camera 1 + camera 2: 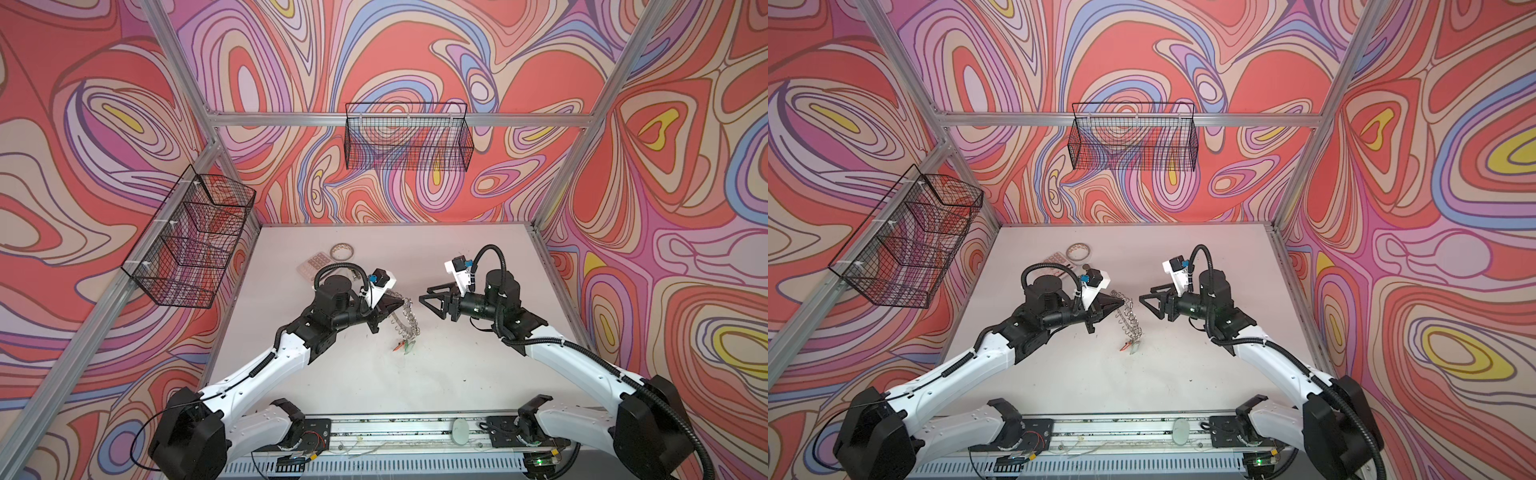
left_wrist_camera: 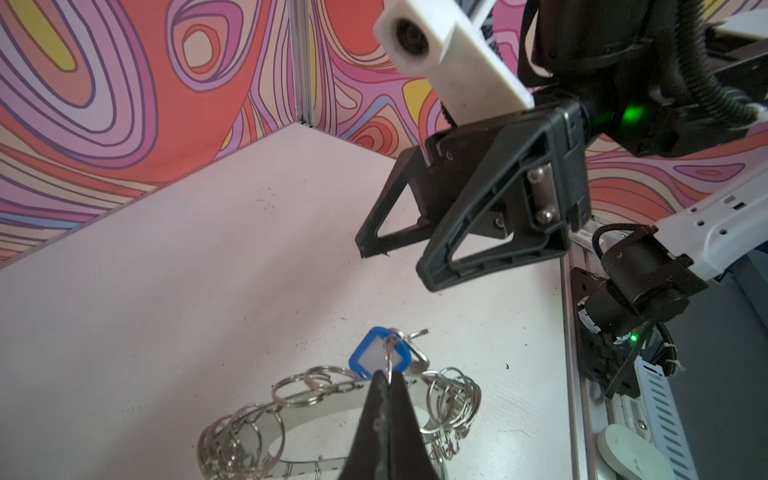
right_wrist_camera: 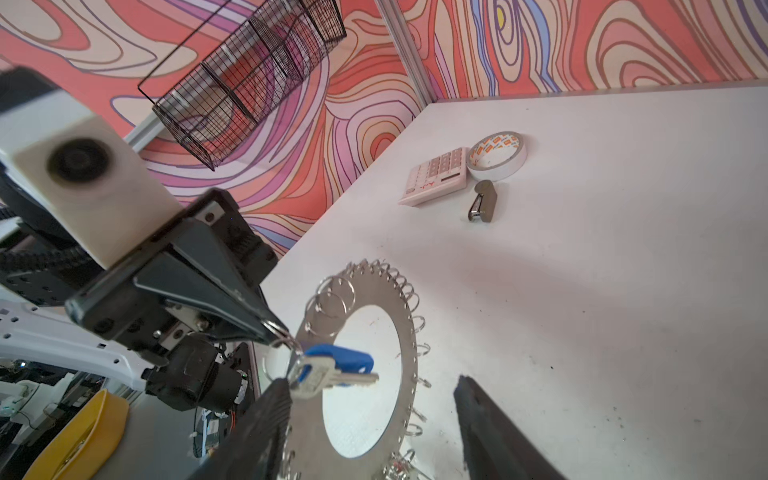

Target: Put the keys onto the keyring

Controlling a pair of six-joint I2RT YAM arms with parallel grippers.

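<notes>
Currently my left claw (image 2: 384,380) is clamped on a rim loop (image 3: 282,334) of the flat grey metal keyring (image 3: 401,332) hanging beneath it; the blue-tagged silver key (image 3: 332,374) dangles at its tips. My right claw (image 2: 392,262), jaws apart, waits beside. Threading looks done; next, close the right claw without snagging loops.

calculator (image 3: 434,176), tape roll (image 3: 496,154), stapler (image 3: 482,201), wire basket (image 3: 249,79)

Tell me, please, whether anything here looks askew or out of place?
Only the keyring: it hangs upright from one wire loop pinched in the shut left gripper, not flat on the table. The calculator, tape roll and stapler lie together at the far side.
</notes>
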